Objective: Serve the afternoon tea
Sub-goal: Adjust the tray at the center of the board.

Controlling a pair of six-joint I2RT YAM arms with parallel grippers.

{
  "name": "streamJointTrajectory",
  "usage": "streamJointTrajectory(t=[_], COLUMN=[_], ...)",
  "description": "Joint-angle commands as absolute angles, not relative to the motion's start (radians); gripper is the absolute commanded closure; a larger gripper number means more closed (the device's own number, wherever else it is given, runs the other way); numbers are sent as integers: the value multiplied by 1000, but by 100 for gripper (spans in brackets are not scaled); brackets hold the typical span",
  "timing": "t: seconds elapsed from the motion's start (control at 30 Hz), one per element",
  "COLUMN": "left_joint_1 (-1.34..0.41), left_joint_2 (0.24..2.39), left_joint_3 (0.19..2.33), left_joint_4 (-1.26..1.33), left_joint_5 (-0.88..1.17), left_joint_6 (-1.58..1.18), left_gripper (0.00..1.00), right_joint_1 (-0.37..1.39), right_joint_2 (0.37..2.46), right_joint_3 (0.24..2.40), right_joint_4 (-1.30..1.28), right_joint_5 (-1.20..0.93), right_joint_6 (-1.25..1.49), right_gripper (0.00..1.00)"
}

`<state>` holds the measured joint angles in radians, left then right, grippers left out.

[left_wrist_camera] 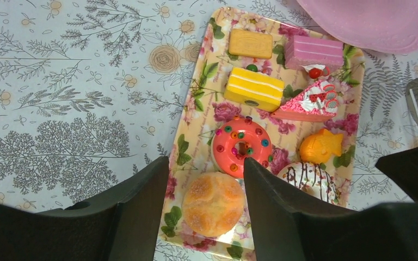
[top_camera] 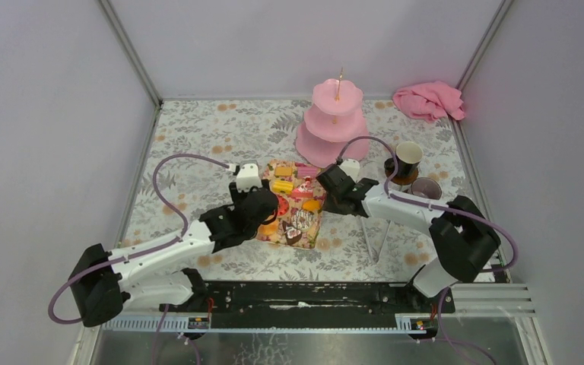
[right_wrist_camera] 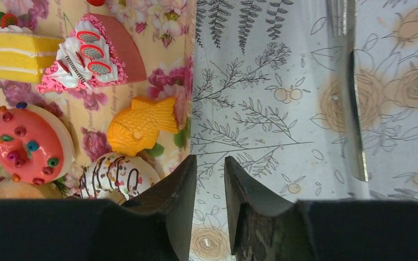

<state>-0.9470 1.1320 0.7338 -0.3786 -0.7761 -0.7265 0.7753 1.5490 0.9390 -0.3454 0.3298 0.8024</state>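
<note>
Left wrist: left hand [left_wrist_camera: 206,163] spread astride sugared bun [left_wrist_camera: 213,204], tray [left_wrist_camera: 195,136] cut off below; right hand [right_wrist_camera: 209,159] narrowly parted, empty.

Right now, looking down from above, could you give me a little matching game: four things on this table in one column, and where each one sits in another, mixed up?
Things:
1. pink three-tier stand
2. pink cloth
3. orange fish-shaped cake
4. black mug

Places:
A. on the floral tray
B. in the far right corner
C. right beside the grey mug
D. just beyond the tray's far end

Pairs: 1-D, 2-B, 3-A, 4-C
</note>
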Motion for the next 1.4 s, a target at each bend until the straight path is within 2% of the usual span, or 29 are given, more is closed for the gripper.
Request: streamJointTrajectory(t=[0.0,0.6,0.67,0.87,1.13,1.37], left_joint_1=[-938,-933,-934,-933,-933,-932], left_joint_2=[1090,988,987,996,996,1001], left_joint_3=[708,641,643,641,640,638], left_joint_4=[-365,-332,-331,-328,-331,-326], left_joint_5=[-795,-813,-813,-826,-839,-843], left_joint_6=[-757,-763,-762,-755,-752,-756], left_gripper=[40,40,40,40,40,40], right_joint_1=[796,822,825,841,878,888], right_joint_2=[1581,1726,1741,1762,1788,1731], right_joint_3=[935,943,952,954,975,923], right_joint_4=[-255,-202,-204,-213,-230,-241], right_joint_5=[337,318,312,306,306,322], right_joint_6=[866,889,871,839,814,816], right_gripper=[67,69,71,87,88,87])
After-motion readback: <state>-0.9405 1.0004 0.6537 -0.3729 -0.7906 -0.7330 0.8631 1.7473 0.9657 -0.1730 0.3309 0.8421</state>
